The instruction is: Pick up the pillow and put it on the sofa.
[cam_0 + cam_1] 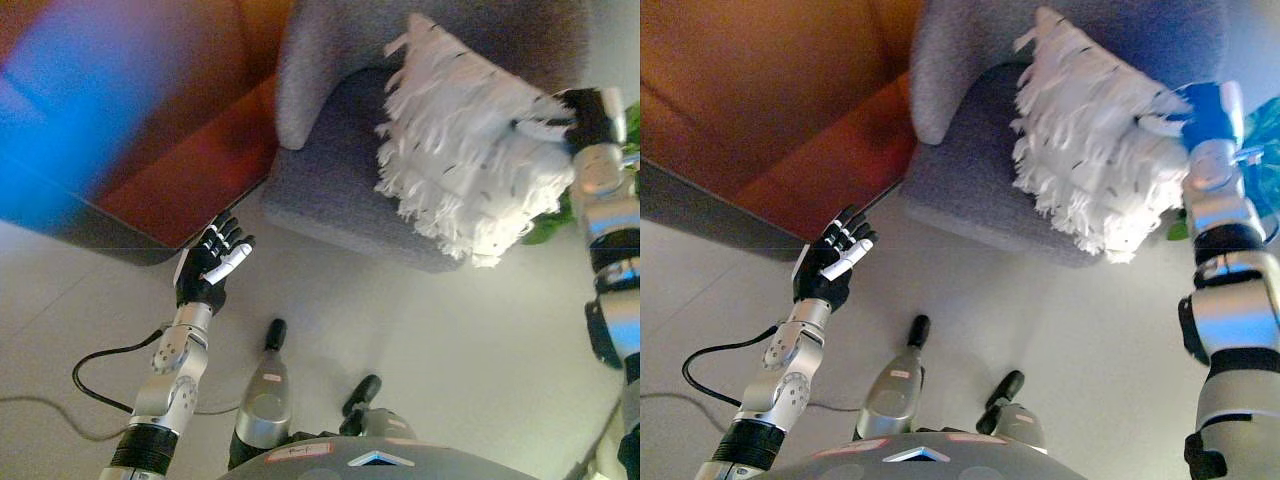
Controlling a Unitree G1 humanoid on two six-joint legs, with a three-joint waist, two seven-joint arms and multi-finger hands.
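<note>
A white fringed pillow (pixel 470 150) is tilted over the seat of a grey armchair (pixel 320 190), its lower edge hanging past the seat's front. My right hand (pixel 592 112) is at the pillow's right edge, with dark fingers reaching into the fringe and closed on it. My left hand (pixel 212 265) is open and empty, palm up, above the floor in front of the reddish-brown table (pixel 200 150). The table fills the upper left, next to the armchair.
The pale floor (pixel 430 340) spreads in front of the table and the armchair. Something green (pixel 548 228), like a plant, shows behind the pillow's lower right by my right arm.
</note>
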